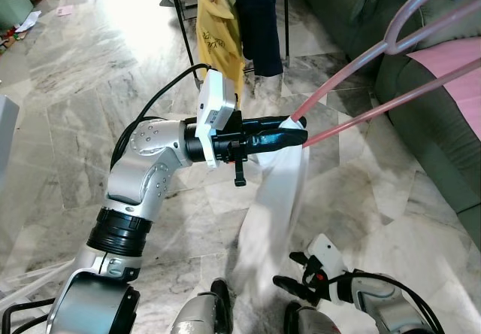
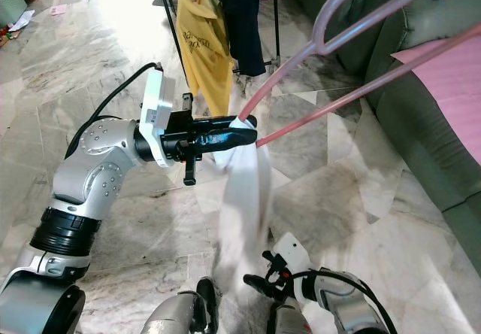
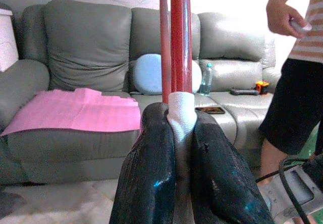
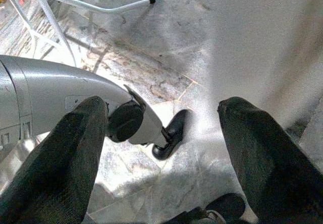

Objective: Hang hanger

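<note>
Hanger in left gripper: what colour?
Pink hanger, clearest in the left eye view.

Pink hanger [image 1: 391, 44] held up aslant; white cloth [image 1: 274, 198] draped from its end.

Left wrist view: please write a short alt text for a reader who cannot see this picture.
The left claw is shut on a pink hanger and a white cloth, seen along its two black fingers. Behind stands a grey sofa with a pink cloth on its seat, and a person stands beside the sofa.
</note>
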Motion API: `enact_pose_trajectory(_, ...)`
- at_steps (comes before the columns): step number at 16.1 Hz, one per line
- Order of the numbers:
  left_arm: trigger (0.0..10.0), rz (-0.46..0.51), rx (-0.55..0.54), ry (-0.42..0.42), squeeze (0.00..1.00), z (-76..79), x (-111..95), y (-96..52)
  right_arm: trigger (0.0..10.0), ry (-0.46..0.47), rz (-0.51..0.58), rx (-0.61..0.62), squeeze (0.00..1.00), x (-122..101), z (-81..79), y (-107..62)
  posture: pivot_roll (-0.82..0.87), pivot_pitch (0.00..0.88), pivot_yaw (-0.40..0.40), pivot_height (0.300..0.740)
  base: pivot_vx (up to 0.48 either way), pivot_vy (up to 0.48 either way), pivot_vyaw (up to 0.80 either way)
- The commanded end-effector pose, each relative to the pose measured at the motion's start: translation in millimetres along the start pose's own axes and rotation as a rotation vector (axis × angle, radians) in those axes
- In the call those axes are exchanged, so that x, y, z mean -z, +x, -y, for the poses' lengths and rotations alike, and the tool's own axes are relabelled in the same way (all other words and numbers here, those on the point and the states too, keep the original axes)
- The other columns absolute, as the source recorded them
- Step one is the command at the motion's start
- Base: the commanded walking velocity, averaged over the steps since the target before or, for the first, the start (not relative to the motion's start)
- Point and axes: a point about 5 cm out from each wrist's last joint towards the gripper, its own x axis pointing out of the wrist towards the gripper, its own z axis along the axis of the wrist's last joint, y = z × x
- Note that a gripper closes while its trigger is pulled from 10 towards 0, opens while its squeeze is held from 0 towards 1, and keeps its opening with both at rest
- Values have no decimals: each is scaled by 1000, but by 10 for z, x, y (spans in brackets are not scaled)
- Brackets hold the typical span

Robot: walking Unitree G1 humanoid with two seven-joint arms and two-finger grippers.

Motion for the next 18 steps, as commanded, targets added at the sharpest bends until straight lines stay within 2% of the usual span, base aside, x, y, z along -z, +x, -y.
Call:
enact_pose_trajectory(1, 10000, 26, 25, 34, 0, 17, -129, 10, 10000, 0, 1, -4, 0, 31, -37, 12, -13, 251, 92, 740, 0, 0, 0)
enact_pose_trajectory(3, 10000, 38, 52, 8, 0, 54, -169, 30, 10000, -47, -12, 95, 0, 9, 68, 24, -10, 249, 95, 740, 0, 0, 0)
enact_pose_trajectory(5, 10000, 15, 70, -12, 0, 63, -149, -4, 10000, -63, 29, 105, 0, -72, 126, -28, -2, 245, 96, 740, 0, 0, 0)
enact_pose_trajectory(6, 10000, 2, 47, -18, 0, 38, -107, -49, 10000, -62, 57, 78, 0, -107, 143, -117, -1, 247, 97, 740, 0, 0, 0)
enact_pose_trajectory(8, 10000, -25, 7, -38, 0, -4, -6, -121, 10000, -124, 11, 155, 0, -80, 314, -357, 0, 248, 96, 740, 0, 0, 0)
enact_pose_trajectory(9, 10000, -28, -15, -47, 0, -21, 33, -145, 10000, -138, 21, 208, 0, -105, 402, -457, -2, 251, 97, 740, 0, 0, 0)
enact_pose_trajectory(11, 10000, -60, -45, -59, 0, -40, 140, -205, 10000, -142, 123, 354, 0, -264, 622, -727, -13, 256, 103, 740, 0, 0, 0)
enact_pose_trajectory(12, 10000, -71, -47, -60, 0, -39, 164, -218, 10000, -144, 151, 408, 0, -312, 688, -801, -15, 257, 103, 740, 0, 0, 0)
enact_pose_trajectory(15, 10000, -83, -10, -69, 0, -9, 175, -216, 10000, -164, 167, 538, 0, -372, 810, -897, -18, 258, 105, 740, 0, 0, 0)
enact_pose_trajectory(18, 10000, -105, 71, -81, 0, 70, 162, -210, 10000, -158, 180, 603, 0, -418, 847, -813, -16, 259, 106, 740, 0, 0, 0)
